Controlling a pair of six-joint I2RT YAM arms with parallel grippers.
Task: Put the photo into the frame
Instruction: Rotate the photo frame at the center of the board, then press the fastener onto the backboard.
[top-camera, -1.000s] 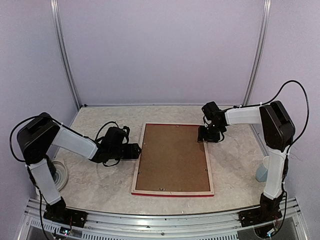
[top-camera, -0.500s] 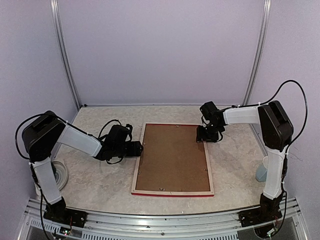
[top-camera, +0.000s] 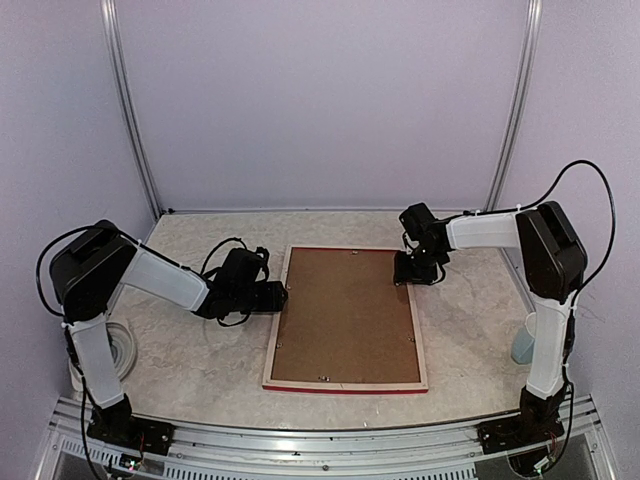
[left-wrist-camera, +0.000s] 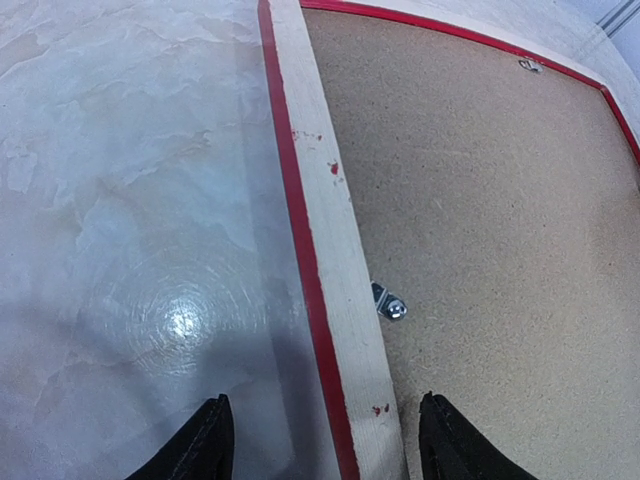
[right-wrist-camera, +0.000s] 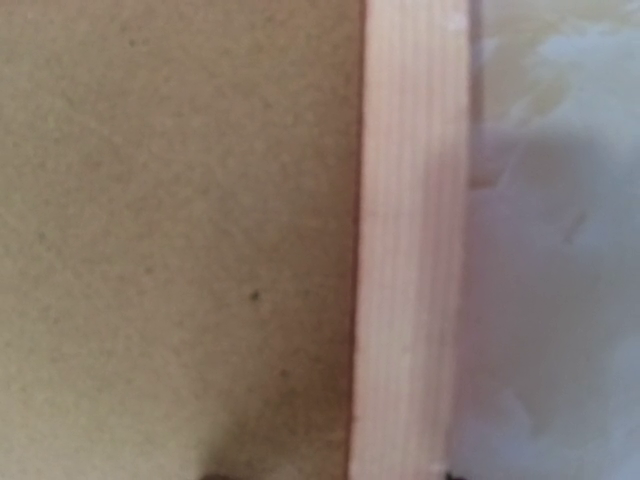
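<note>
Tabletop (top-camera: 200, 365) of pale marbled pattern carries the frame (top-camera: 345, 384), which lies face down (pale wood back upward) between the two grippers, the brown backing board (top-camera: 345, 315) set in it. The left gripper (left-wrist-camera: 330, 450) stands open, astride the frame's left rail, a small metal clip (left-wrist-camera: 390, 303) just ahead of its fingers. The right gripper (top-camera: 408, 275) sits low over the far right rail, its grip impossible to tell.

Lying flat at mid-table, a brown backing board (top-camera: 345, 315) rests on the pale marbled tabletop (top-camera: 190, 360), a small metal clip (left-wrist-camera: 390, 303) at its left edge. A white ring-shaped object (top-camera: 124, 347) sits near left and a pale blue object (top-camera: 522, 346) near right, with lilac walls (top-camera: 320, 100) behind.
</note>
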